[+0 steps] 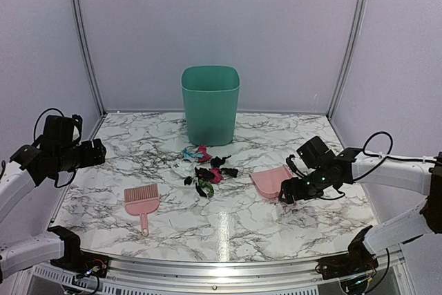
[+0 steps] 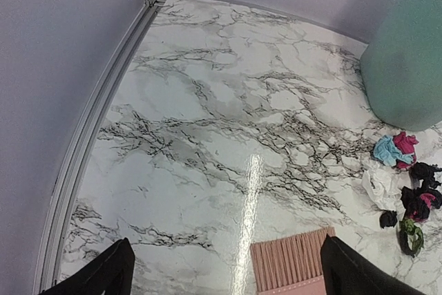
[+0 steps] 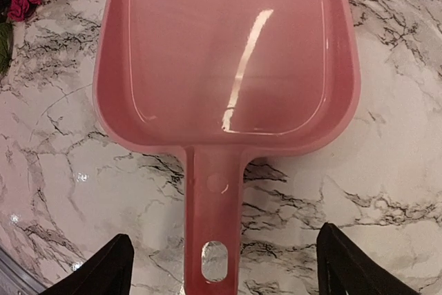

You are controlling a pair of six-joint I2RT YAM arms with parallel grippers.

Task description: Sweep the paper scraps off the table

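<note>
Top view: we see paper scraps (image 1: 207,167) clustered mid table (image 1: 228,229), between brush (image 1: 141,200) and dustpan (image 1: 271,181).
Left wrist: left hand (image 2: 228,246) spread, clear of the brush.
Right wrist: right hand (image 3: 224,240) spread astride the dustpan handle (image 3: 214,205), pinching nothing.
Risk, we judge: uneven finger contact could twist the flat handle away.

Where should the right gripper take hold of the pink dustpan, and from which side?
Grip the narrow handle of the dustpan, coming down from above. It lies flat, handle toward the right gripper, whose open jaws stand either side of it; the wide pan would likely not fit.
</note>
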